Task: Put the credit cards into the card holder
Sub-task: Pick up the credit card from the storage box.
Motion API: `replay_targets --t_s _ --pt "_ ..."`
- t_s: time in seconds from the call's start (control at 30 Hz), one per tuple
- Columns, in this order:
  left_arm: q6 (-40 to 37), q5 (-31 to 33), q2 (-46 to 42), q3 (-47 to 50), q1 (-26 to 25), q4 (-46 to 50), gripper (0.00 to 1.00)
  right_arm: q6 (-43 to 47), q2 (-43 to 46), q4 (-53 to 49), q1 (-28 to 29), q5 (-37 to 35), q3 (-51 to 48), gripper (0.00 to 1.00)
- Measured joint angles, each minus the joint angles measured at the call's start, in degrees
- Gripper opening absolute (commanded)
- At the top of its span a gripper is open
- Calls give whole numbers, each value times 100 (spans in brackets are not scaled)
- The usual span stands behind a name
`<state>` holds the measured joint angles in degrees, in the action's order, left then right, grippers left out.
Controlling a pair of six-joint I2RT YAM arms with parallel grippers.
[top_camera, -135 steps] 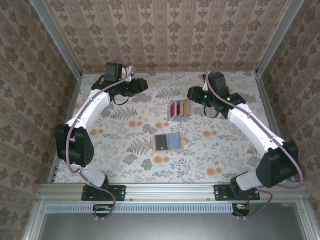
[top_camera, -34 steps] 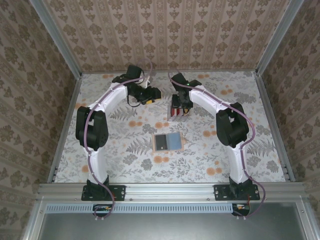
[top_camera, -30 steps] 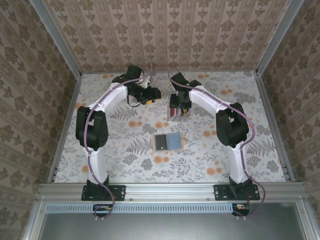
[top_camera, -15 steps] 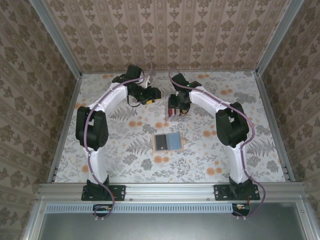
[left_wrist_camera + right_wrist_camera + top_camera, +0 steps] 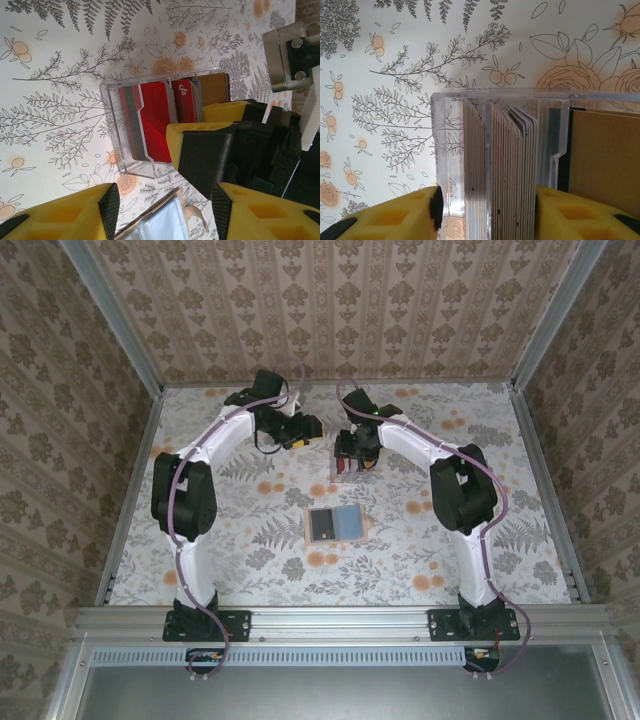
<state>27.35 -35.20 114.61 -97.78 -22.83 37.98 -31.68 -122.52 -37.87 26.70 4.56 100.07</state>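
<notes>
Right wrist: right pincer (image 5: 486, 220) straddles the credit cards (image 5: 510, 165), grip unclear; lifting could drag the clear rack (image 5: 451, 150) along. Left pincer (image 5: 161, 215) released.

The left gripper (image 5: 306, 430) and right gripper (image 5: 352, 451) have swung in toward the far middle of the table (image 5: 250, 540), the right one now straddling the clear card rack (image 5: 343, 472), which has slid slightly toward the left edge.

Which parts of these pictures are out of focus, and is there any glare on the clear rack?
Left wrist view: left fingers soft, clear rack sharp, pale glints along its edges. Right wrist view: credit cards crisp, right fingers blurred. Top view: even light, no hard shadows.
</notes>
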Motion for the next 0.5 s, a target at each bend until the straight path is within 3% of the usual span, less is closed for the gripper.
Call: replay_targets --t_s 0.5 --pt "0 0 0 -2 4 0 55 -4 221 208 -31 66 -286 49"
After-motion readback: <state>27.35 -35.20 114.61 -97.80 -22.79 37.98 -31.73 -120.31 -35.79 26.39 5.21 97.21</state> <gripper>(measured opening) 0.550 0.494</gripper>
